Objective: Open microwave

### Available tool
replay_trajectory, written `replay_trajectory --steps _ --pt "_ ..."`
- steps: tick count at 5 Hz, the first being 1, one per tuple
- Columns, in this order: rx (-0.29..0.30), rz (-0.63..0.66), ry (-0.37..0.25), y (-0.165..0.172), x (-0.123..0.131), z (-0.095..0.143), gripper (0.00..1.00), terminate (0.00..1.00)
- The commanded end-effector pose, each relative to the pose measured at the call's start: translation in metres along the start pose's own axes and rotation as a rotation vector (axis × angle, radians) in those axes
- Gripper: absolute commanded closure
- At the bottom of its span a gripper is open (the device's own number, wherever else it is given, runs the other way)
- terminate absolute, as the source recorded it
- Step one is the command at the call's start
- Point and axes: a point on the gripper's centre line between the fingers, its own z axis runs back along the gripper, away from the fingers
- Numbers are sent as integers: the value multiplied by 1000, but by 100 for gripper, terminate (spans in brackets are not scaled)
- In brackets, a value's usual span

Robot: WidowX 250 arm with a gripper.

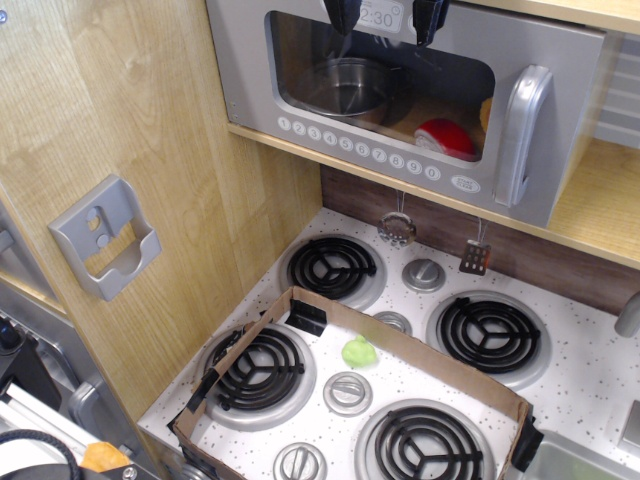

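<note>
Evidently the approach step is in hand, since the microwave [410, 110], set across the upper centre and upper right of the frame on a wooden shelf [590, 215], is seen with its clear window door shut flush against the grey body. Through that window a metal pot [345, 88] and a red object [445, 137] can be made out inside. The gripper [386, 28] is seen only in part at the top edge of the frame, its two dark fingers [341, 17] spread apart and holding nothing, in front of the clock panel [380, 15]. The tall silver handle [522, 135], at the right end of the door, is well apart from the fingers and has not been touched. For the next move, it is judged that the gripper must be carried rightward and lower in the frame to the handle, one finger hooked behind it or the fingers closed about it, and the door then drawn outward along its arc. Which edge carries the hinge cannot be told, though the left is likely. Below, a stovetop [590, 375] with a cardboard frame [420, 355] is seen, clear of the door's path.
</note>
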Motion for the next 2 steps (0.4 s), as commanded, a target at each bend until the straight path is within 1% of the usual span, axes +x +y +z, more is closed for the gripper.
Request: replay_trajectory --steps 1,2 --pt "0 0 0 0 0 0 0 0" --pt "33 46 -93 -15 -22 -2 0 0"
